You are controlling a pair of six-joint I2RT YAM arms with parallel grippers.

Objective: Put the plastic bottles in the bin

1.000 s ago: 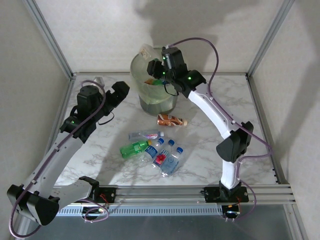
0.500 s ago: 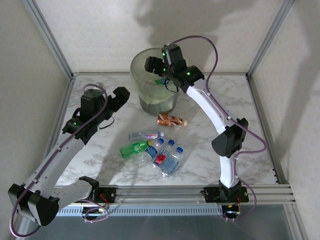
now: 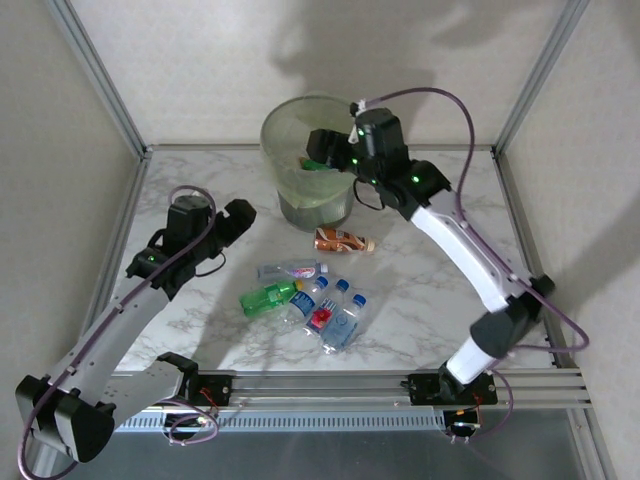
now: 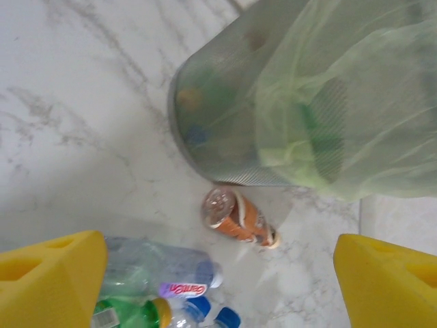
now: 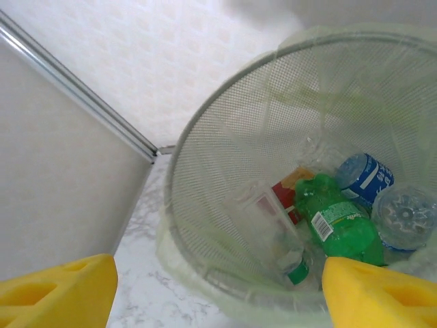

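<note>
The right pincer (image 3: pixel 322 148) is being held open over the mouth of the bin (image 3: pixel 278 128). Its yellow fingers (image 5: pixel 58 288) are being kept wide apart, with nothing gripped between them. The bin, a round mesh bucket lined in pale green, is standing upright at the far middle of the marble table (image 3: pixel 420 300).

Several plastic bottles are being shown heaped at its bottom. They include a bright green bottle (image 5: pixel 334 222), a blue-labelled bottle (image 5: pixel 365 174) just behind it, and a clear bottle (image 5: pixel 403 215) seen end-on beside it. A red-labelled bottle (image 5: pixel 283 195) is partly covered by the others.

The left pincer (image 3: pixel 240 213) is also being held open and empty, above the table to the left of the bin and apart from it.

More bottles are lying on their sides on the table. An orange bottle (image 3: pixel 343 240) is lying just in front of the bin's foot. Nearer the arms' bases, three lots are lying close together, some touching. These are a pink-labelled clear bottle (image 3: pixel 290 270), a yellow-capped green bottle (image 3: pixel 268 298) and a cluster of blue-capped bottles (image 3: pixel 335 312).
</note>
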